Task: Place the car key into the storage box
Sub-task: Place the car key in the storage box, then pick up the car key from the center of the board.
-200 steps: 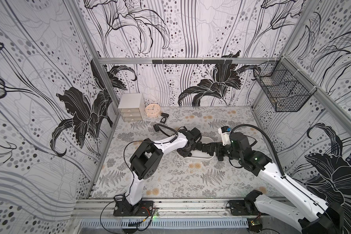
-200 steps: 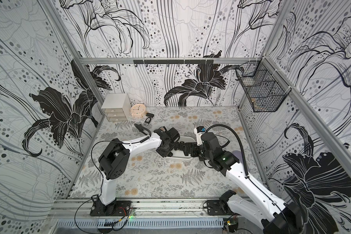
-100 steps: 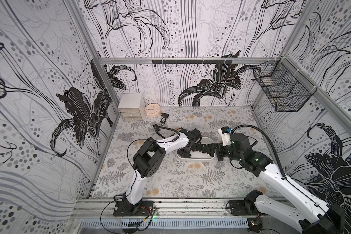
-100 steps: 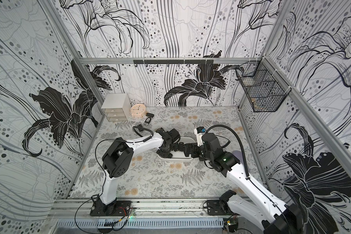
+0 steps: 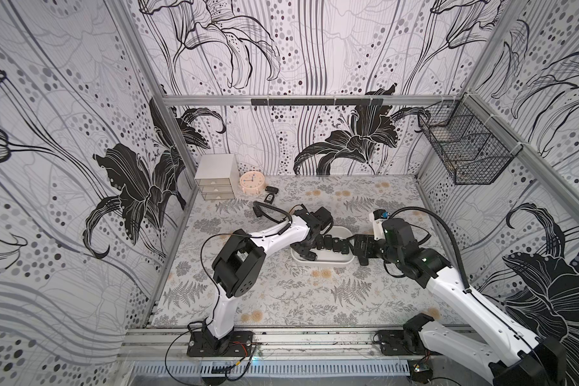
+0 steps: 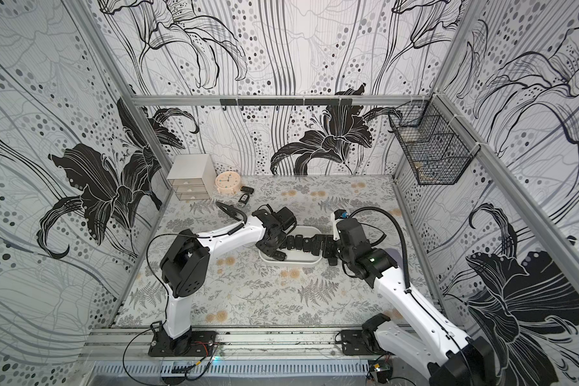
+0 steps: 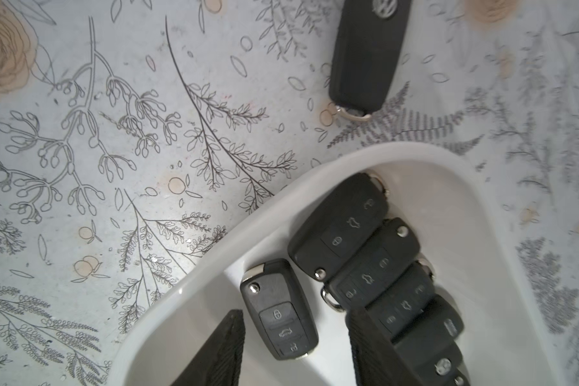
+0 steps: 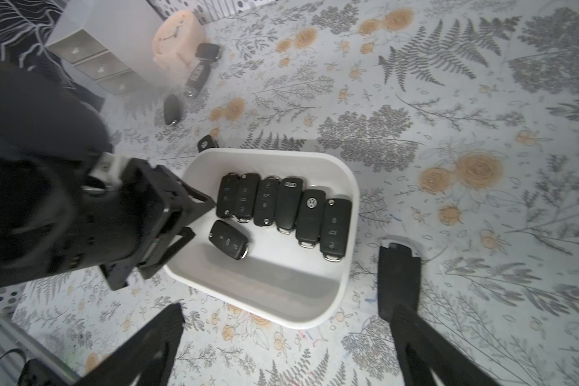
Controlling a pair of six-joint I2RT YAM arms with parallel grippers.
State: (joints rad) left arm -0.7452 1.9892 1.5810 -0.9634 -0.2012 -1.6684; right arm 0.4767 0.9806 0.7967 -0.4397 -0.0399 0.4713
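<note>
Overhead, in both top views, shows the storage box (image 5: 328, 263) (image 6: 291, 262) mid-table between the two arms. Shows the car key (image 5: 310, 256) (image 6: 279, 255) lying flat inside it, at the end by the left gripper (image 5: 300, 249) (image 6: 268, 247). Puts the key's long axis roughly along the box's long side, skew to the row of keys (image 5: 331, 245) laid crosswise beside it. Places the right gripper (image 5: 360, 250) (image 6: 328, 251) at the box's opposite end.

From the left wrist, looks down on the car key (image 7: 279, 309), buttons up, between the parted fingers of the left gripper (image 7: 295, 314): unclenched, with a clear gap on one side. Runs the long axis nearly parallel to the fingers, chrome hinge end pointing away from the wrist. Also catches a loose key (image 7: 368, 53) on the table outside the rim.

From the right wrist, shows the left gripper (image 8: 201, 217) slack over the box's end, the car key (image 8: 228, 240) just beyond its tips. Shows the right gripper (image 8: 288, 277) spread wide, grasping nothing.
</note>
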